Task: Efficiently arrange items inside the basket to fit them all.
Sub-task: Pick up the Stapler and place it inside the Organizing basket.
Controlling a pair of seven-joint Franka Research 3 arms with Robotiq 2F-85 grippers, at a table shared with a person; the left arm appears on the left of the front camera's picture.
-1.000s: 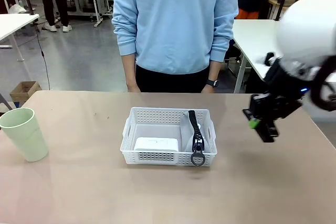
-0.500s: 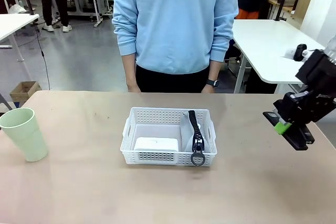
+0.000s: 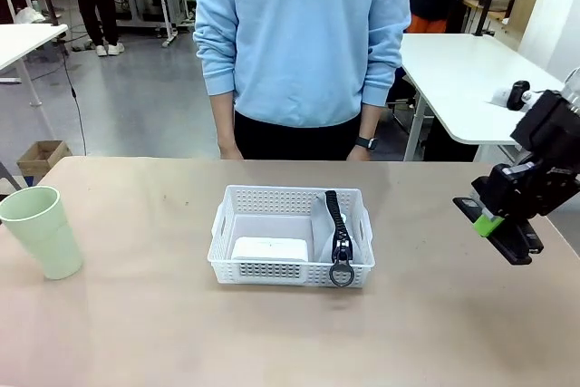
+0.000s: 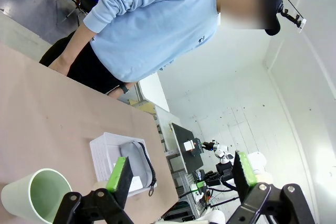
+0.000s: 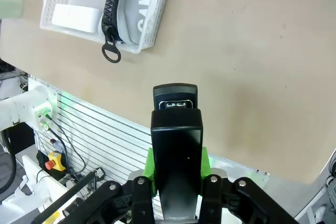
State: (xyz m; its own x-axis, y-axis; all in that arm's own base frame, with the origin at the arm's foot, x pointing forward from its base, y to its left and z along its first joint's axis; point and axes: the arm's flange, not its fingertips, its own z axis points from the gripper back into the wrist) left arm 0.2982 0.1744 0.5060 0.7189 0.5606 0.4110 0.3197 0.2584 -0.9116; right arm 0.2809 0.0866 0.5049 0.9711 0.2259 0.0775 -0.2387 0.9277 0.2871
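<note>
Right claw (image 3: 494,222) holds stapler (image 3: 513,241) over table (image 3: 426,324), well right of basket (image 3: 290,272).

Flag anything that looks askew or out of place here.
The grey case stands on edge in the basket, its ring pull dangling over the near rim. The pale green cup sits outside, far left. Nothing looks spilled or damaged.

Perforated plastic basket (image 3: 281,201); grey cloth case (image 3: 337,224); smooth black stapler (image 5: 176,145); matt table (image 3: 136,314)
</note>
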